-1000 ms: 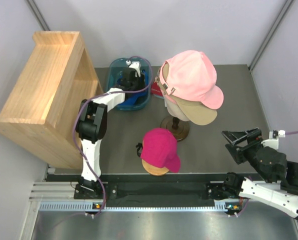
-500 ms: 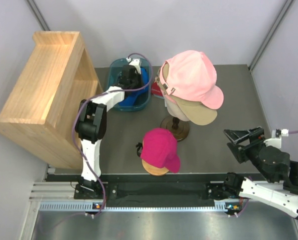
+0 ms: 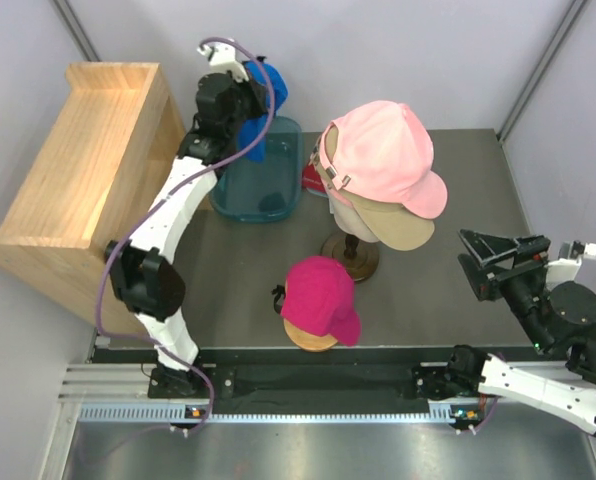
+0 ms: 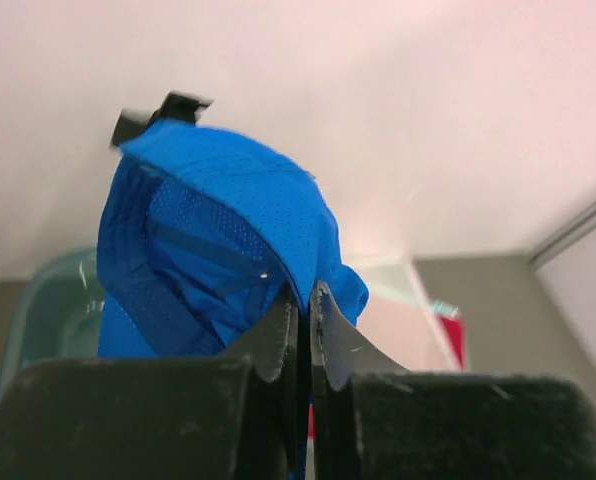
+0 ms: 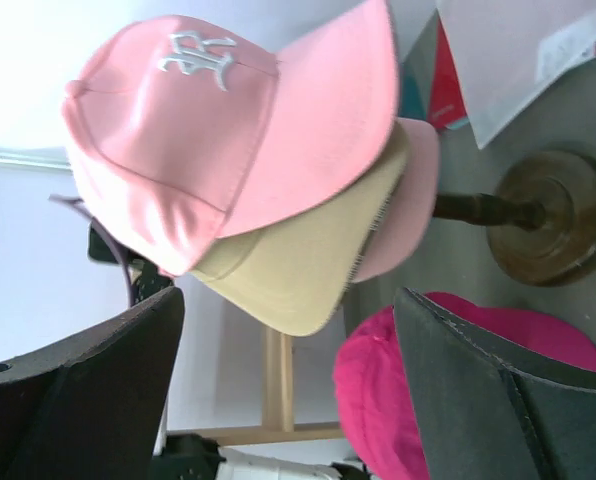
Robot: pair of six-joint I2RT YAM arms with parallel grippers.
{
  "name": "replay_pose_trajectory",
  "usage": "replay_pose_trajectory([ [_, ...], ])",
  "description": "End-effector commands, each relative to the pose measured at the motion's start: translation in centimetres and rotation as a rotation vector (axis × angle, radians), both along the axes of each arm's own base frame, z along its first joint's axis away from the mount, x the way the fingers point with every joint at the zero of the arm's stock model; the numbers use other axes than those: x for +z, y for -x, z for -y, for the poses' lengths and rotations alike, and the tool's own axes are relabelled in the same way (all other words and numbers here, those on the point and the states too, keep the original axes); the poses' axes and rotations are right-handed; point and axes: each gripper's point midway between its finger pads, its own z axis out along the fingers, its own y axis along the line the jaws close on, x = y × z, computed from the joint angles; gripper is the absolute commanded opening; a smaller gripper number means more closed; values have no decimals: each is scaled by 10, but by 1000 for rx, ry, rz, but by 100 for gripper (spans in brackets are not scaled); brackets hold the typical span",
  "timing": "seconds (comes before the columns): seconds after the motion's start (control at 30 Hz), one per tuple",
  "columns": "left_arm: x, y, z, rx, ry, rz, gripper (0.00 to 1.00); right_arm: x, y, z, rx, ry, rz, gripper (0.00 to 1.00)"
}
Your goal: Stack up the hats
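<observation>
We start with the wooden shelf (image 3: 88, 180), which takes up the far-left side of the grey table (image 3: 428, 310). Just to its right, toward the far edge, stands the teal bin (image 3: 278, 190), with a dark blue patch showing at its wall that we cannot make out, be it a thing, a marking or just a shadow.

Right of the bin, around the middle of the table, the pink cap (image 3: 383, 150) sits on top of the tan cap (image 3: 396, 230). Both are carried on a stand whose round dark wooden base (image 3: 350, 258) shows beneath them. From the right wrist view the pink cap's front bears white embroidered letters, and the tan brim pokes out under the pink one.

Nearer to us, the magenta cap (image 3: 321, 295) rests over a wooden ball (image 3: 310, 338), a sliver of which peeks out at its near edge.

The blue cap (image 3: 268, 85) hangs in the air at the far left, by the bin's far edge and clear of it. The left claw (image 3: 240, 88) has its fingers pressed together on a fold of the cap's blue cloth, as the left wrist view shows plainly.

The right claw (image 3: 493, 262) hovers at the near right with its jaws wide apart, holding nothing and well apart from every cap.
</observation>
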Motion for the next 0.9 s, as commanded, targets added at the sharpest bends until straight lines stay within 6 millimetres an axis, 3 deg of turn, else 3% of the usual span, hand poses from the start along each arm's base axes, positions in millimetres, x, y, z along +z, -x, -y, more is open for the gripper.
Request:
replay_pose_trajectory([
  [0.0, 110, 38, -17, 38, 137, 203, 0, 49, -5, -5, -6, -49, 104, 84],
  [0.17, 191, 86, -28, 15, 293, 383, 0, 89, -6, -21, 35, -105, 203, 88],
  [0.27, 235, 123, -35, -21, 421, 496, 0, 121, -7, -48, 107, -72, 277, 88],
  [0.33, 259, 149, -38, -45, 499, 551, 0, 131, -13, -81, 176, 15, 308, 88],
  [0.4, 273, 165, -40, -63, 569, 595, 0, 148, -17, -101, 211, 66, 337, 88],
  [0.47, 289, 184, -44, -84, 636, 633, 0, 169, -16, -110, 234, 62, 383, 88],
  [0.67, 322, 230, -50, -178, 833, 705, 0, 199, -19, -137, 262, -33, 479, 88],
  [0.77, 334, 249, -44, -239, 920, 740, 0, 211, -20, -160, 310, -60, 511, 88],
  [0.83, 337, 255, -27, -263, 928, 740, 0, 215, -19, -178, 360, -66, 526, 88],
  [0.87, 342, 262, -23, -278, 935, 746, 0, 228, -19, -186, 371, -101, 549, 88],
])
